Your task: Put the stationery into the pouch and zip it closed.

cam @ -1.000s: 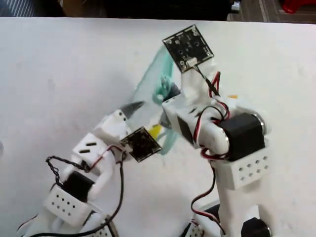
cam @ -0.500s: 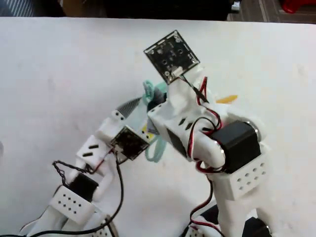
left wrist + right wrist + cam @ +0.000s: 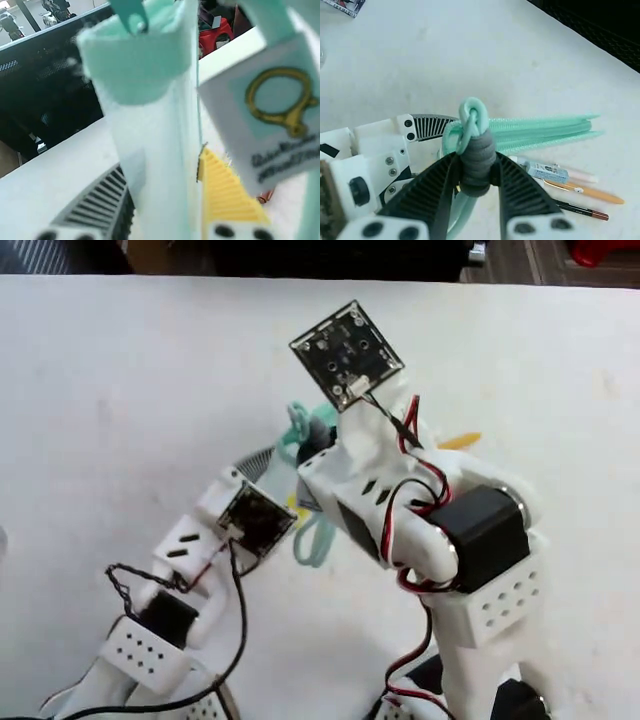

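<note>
pinching the zip pull (image 3: 477,150), right end effector (image 3: 476,167); left end effector (image 3: 160,167) clamps the pouch (image 3: 145,80)

robotics lab, white worktable (image 3: 110,370)

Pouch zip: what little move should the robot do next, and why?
Probably the right pincer should tug the grey tab it pinches toward the left pincer, which clamps the pouch, to open it. The pens seem to lie outside on the table, so they need a way in.

See-through mint pouch (image 3: 540,132); smooth white table (image 3: 420,50)
</note>
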